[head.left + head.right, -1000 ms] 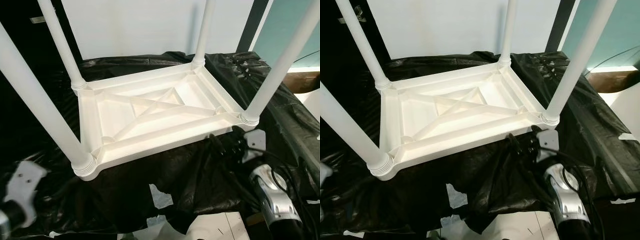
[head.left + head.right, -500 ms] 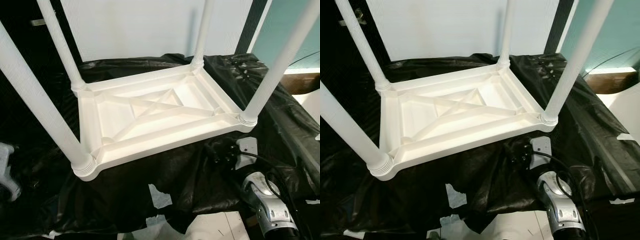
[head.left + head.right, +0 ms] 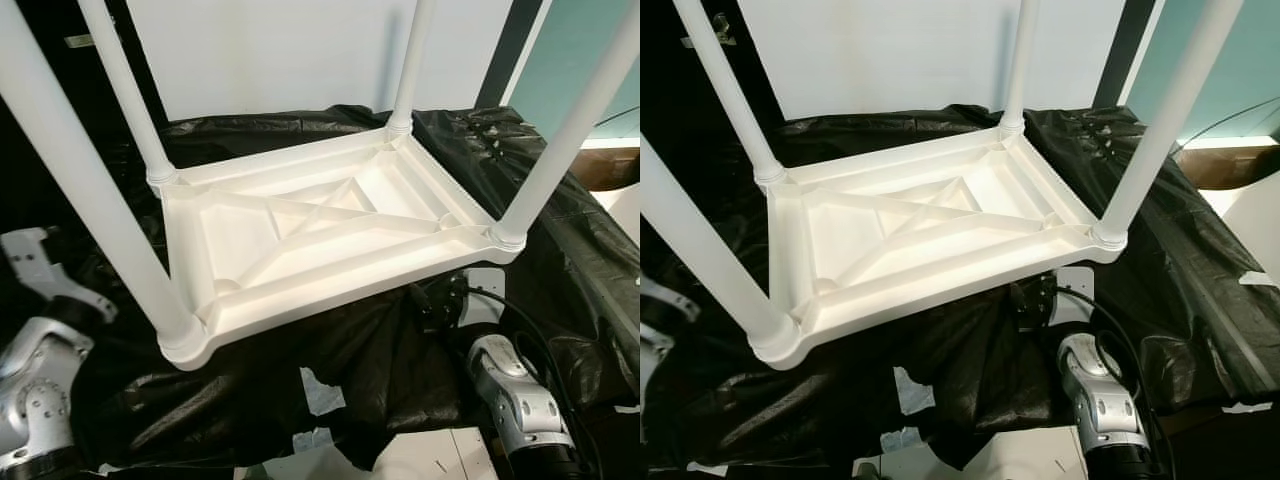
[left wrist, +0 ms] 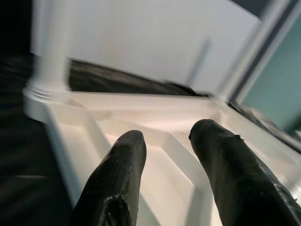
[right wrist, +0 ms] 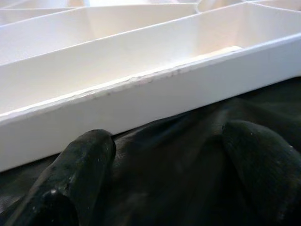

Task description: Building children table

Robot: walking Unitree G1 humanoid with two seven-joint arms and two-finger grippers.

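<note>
Black plastic sheeting [image 3: 560, 230] covers the low surface, with a white wall behind it. On the sheeting lies a white children's table [image 3: 320, 235], flipped over so its four legs [image 3: 560, 140] point up. The right gripper [image 5: 164, 155] sits low on the sheeting, just beside the table's near rim, and its two black fingers [image 5: 80, 165] are spread apart with nothing between them. The left gripper [image 4: 169, 155] is up near the table's left corner, its fingers spread too and holding nothing.
</note>
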